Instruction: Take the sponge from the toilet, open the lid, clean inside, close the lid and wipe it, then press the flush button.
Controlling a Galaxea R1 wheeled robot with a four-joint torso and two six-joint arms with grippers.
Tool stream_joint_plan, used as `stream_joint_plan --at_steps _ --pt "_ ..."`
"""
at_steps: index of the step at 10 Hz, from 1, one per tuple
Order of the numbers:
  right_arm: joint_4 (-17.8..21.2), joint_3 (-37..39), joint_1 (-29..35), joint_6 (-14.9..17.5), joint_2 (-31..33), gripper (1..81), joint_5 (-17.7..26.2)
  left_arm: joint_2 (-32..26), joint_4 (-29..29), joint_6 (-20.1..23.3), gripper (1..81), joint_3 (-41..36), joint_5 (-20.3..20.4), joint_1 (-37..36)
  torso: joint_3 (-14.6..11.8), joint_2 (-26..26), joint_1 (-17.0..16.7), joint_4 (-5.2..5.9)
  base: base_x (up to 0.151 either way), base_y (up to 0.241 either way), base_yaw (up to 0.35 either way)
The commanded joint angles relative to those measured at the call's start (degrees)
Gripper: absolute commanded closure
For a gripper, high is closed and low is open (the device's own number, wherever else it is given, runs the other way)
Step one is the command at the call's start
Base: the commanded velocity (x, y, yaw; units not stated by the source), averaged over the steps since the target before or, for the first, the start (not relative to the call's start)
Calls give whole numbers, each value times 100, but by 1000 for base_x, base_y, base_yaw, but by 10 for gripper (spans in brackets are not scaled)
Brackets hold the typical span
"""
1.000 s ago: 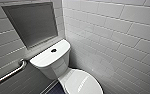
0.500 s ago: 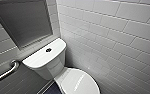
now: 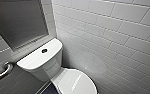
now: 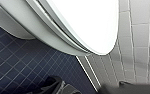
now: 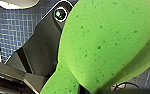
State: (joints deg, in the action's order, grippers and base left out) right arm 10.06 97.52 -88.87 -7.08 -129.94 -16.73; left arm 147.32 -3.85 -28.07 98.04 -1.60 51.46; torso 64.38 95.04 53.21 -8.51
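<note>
Clutching sponge (image 5: 103, 42), seemingly; toilet (image 3: 38, 61) closed.

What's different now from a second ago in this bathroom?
Only the view slid: the camera shifted, so the toilet sits further left in the head view. Nothing itself moved. Its lid is shut as before, the flush button untouched, the rail in place. The sponge is pinched in the right end effector.
</note>
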Motion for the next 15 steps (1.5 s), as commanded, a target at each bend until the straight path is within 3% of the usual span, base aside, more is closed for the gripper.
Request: stream_joint_plan --at_steps 1,3,6,15 --pt "-74 -42 31 -4 238 811 389 245 34 -688 10 214 -53 -474 0 0 0 0 0 0 0" --pt "-74 -42 75 -4 177 811 389 447 42 -971 10 461 194 -527 0 0 0 0 0 0 0" --pt "-57 -33 163 -4 141 811 398 562 34 -1306 10 673 221 -676 0 0 0 0 0 0 0" --pt "-13 -24 198 -21 141 811 398 1028 34 -1499 10 1429 204 -904 2 0 0 0 0 0 0"
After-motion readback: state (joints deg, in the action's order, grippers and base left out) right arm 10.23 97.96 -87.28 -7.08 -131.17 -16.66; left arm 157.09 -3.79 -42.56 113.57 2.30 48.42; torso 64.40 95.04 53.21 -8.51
